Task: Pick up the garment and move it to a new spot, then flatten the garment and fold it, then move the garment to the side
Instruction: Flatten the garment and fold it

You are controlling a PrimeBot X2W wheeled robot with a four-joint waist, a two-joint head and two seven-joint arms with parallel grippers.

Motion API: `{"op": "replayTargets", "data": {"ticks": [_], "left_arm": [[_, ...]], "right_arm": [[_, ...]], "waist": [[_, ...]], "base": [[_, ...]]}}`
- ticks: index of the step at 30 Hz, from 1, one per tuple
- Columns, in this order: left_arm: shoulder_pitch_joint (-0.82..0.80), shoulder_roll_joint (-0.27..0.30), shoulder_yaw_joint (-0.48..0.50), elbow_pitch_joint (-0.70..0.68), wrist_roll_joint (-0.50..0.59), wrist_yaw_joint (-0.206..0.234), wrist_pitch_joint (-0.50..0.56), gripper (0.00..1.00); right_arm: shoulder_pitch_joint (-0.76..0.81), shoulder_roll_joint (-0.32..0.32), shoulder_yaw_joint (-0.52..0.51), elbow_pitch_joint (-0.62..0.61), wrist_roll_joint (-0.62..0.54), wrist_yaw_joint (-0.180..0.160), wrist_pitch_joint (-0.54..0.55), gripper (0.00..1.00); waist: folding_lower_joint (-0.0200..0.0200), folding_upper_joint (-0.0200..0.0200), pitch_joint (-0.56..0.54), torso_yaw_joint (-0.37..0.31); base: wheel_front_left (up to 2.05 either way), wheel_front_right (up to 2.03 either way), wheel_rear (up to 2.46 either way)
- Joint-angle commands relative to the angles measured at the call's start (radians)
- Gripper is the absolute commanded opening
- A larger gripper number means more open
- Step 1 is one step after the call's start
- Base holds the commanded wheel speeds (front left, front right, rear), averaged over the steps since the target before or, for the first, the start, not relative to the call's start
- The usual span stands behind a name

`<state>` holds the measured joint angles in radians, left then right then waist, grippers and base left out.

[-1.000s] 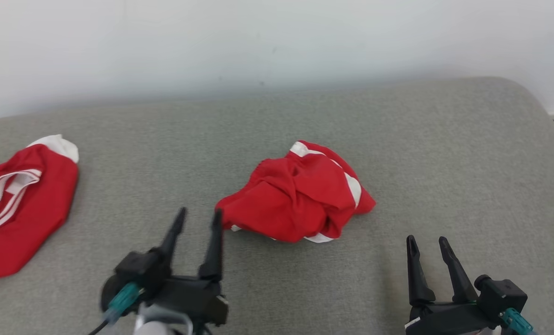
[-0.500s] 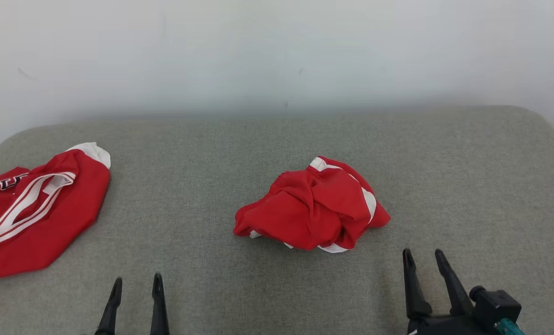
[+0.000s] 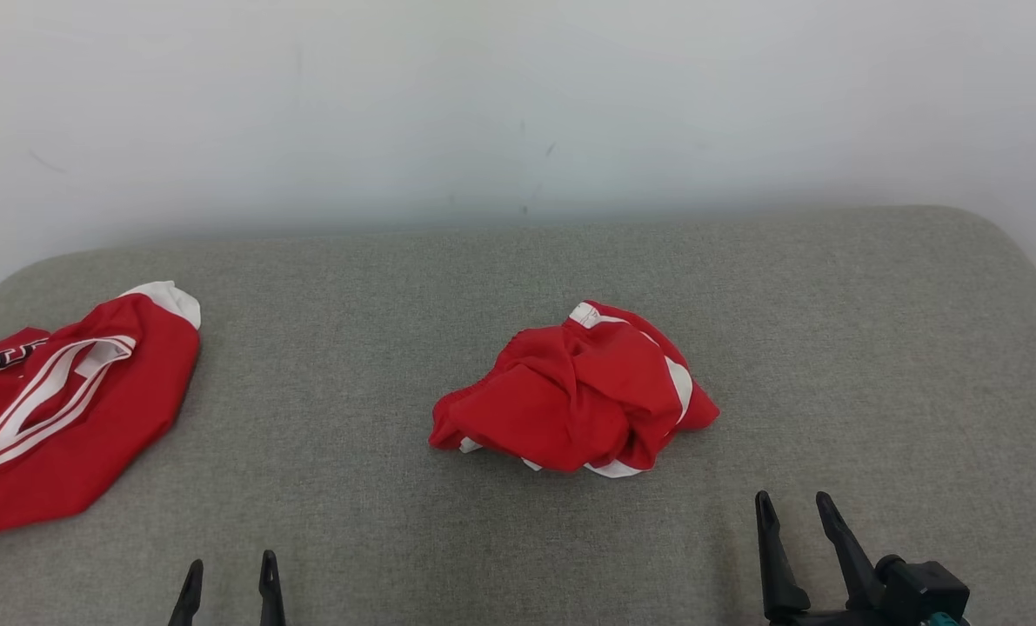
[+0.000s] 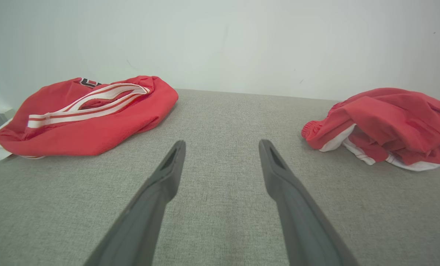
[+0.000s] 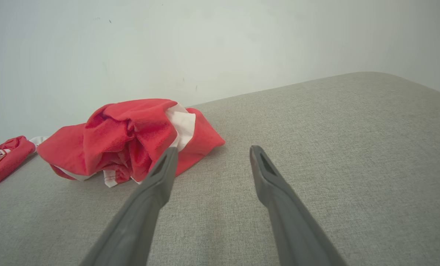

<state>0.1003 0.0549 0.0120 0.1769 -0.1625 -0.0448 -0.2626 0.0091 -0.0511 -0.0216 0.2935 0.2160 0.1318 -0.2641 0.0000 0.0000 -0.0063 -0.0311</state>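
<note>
The garment is a crumpled red heap with white trim, lying in the middle of the grey upholstered surface. My left gripper stands open at the bottom edge of the head view, well to the left of the heap and nearer to me. My right gripper is open at the lower right, just in front of the heap's right end. In the left wrist view the garment lies right of the open left gripper. In the right wrist view the garment lies left of the open right gripper. Nothing is held.
Another red garment with white stripes and a white cuff lies flat at the surface's left edge, also seen as the striped garment in the left wrist view. A white wall rises behind. The surface's rounded right corner drops off.
My left gripper has drawn back from beside the garment's left edge to the bottom of the view. The camera has tilted up a little. The garment lies as before.
</note>
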Motion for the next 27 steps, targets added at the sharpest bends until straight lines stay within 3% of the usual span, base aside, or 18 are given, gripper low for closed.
{"op": "replayTargets", "data": {"ticks": [1,27], "left_arm": [[0.005,-0.003,0.005,-0.003,0.006,-0.006,-0.003,1.00],[-0.030,-0.005,-0.007,0.024,-0.010,-0.022,-0.003,1.00]], "right_arm": [[0.006,0.002,-0.002,0.001,-0.009,-0.002,-0.001,1.00],[-0.017,0.002,0.020,-0.002,0.030,-0.002,-0.001,1.00]], "waist": [[0.0000,0.0000,0.000,-0.001],[0.0000,0.0000,0.027,-0.028]], "base": [[0.00,0.00,0.00],[0.00,0.00,0.00]]}}
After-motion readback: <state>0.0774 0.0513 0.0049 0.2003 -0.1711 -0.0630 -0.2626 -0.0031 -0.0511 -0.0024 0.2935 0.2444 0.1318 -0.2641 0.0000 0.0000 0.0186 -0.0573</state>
